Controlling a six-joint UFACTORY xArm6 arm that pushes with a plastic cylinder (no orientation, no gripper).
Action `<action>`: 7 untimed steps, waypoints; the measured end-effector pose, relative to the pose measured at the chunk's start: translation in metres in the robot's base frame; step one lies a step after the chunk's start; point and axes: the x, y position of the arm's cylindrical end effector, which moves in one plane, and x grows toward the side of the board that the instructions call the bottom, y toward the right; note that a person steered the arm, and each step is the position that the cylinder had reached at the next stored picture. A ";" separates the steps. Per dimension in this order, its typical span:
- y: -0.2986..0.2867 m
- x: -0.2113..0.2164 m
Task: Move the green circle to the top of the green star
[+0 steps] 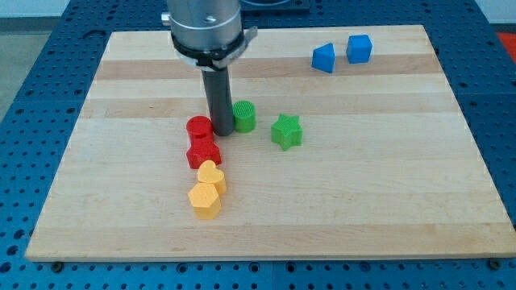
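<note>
No jaws here, just my tip [222, 132] pressed against the green circle [244, 116] from the view's left; the green star [286, 131] sits near, lower right. The circle's not above it yet, most pushing remains

Green circle [244, 116] and star [286, 131], two red, two yellow, two blue blocks, pale striped wood board [387, 185]

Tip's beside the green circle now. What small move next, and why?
Probably push toward the view's right and slightly up. My tip sits against the left side of the green circle, and the green star lies right of it, slightly lower, so the circle should end above the star.
</note>
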 end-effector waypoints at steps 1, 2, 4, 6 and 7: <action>-0.005 -0.011; 0.002 -0.002; 0.022 -0.003; 0.024 -0.017; 0.036 -0.022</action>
